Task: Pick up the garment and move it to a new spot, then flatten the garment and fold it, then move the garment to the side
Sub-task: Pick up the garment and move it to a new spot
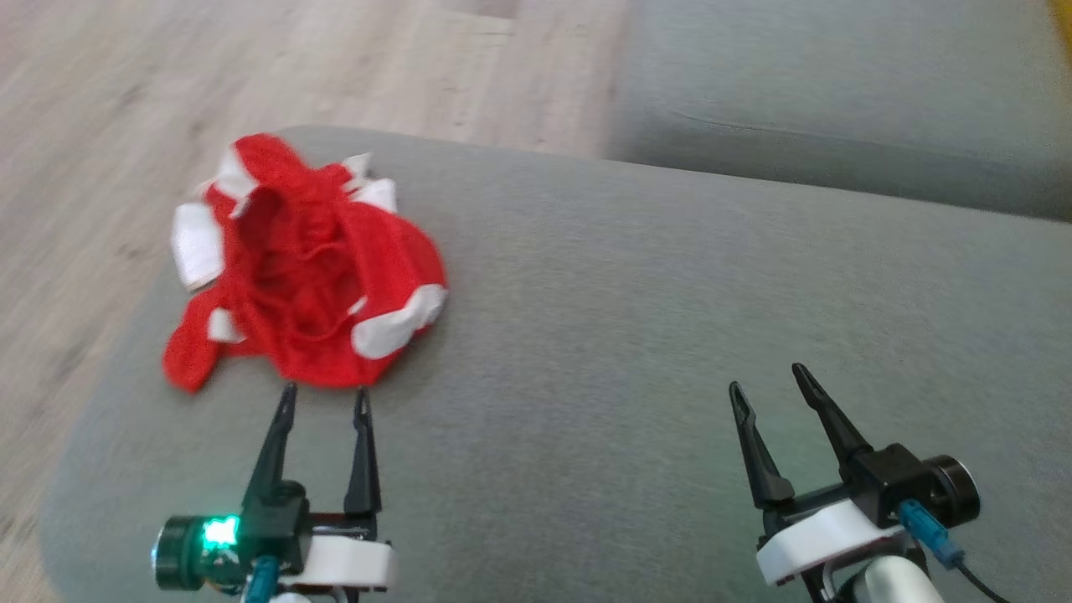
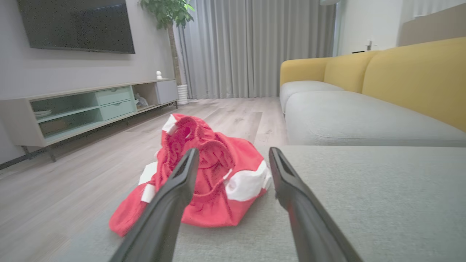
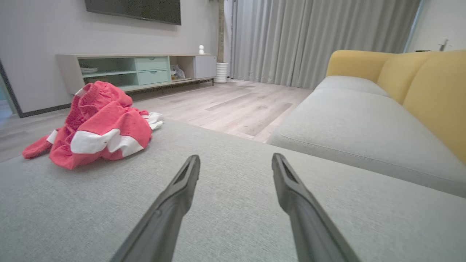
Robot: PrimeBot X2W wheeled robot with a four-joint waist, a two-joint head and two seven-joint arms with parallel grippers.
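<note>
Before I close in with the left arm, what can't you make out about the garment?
Head view: motion blur smears the red and white garment; whether the left gripper touches its near edge cannot be told.
Left wrist view: one jaw covers the garment's near left part.
All views: crumpled folds hide its type, sleeves and hem.
Right wrist view: its own bulk hides its far side.

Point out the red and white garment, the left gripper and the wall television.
red and white garment (image 1: pixel 318 276): head view, on its crumpled red middle.
left gripper (image 1: pixel 325 389): head view, midway between its open fingertips.
television (image 2: pixel 76 23): left wrist view, centre of the dark screen.
</note>
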